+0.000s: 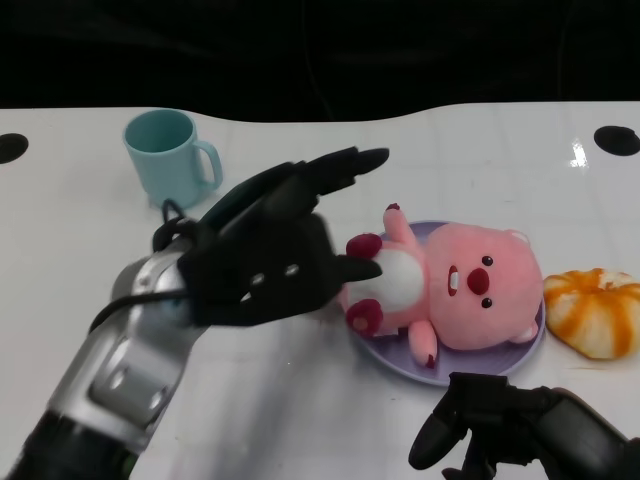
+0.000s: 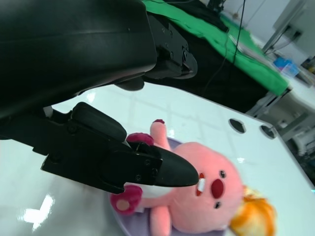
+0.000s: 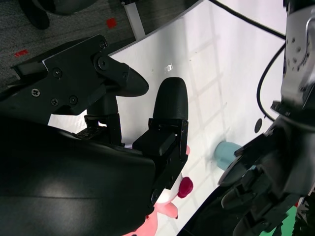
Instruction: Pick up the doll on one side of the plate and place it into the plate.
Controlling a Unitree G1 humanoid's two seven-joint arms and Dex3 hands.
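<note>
- Your left hand (image 1: 268, 262) is hovering just left of the plate (image 1: 520, 350), fingers spread and grasping nothing; the long fingers (image 1: 335, 168) are reaching up and right toward the far edge, and the thumb (image 1: 355, 268) is pointing at the doll's white belly.
- From the left wrist view you are seeing that thumb (image 2: 162, 169) overlapping the doll (image 2: 202, 196); whether it is touching, you cannot tell.
- Your right hand (image 1: 500, 420) is sitting low at the near edge, just below the plate, fingers loosely apart with nothing in them; the right wrist view is showing those fingers (image 3: 170, 105) parted over the table.
- The doll (image 1: 450, 290), pink with dark red paws, is lying on its back in the purple plate, filling most of it, head to the right, one arm sticking up past the far rim.
- The plate's left rim is lying beside your left palm; its right rim is nearly meeting an orange-and-white pumpkin (image 1: 595, 310).
- A teal mug (image 1: 170, 155) is standing upright to the far left, well apart from the plate, handle facing right.
- Open white table (image 1: 80, 220) is stretching left of your forearm and behind the plate up to the dark far edge.
</note>
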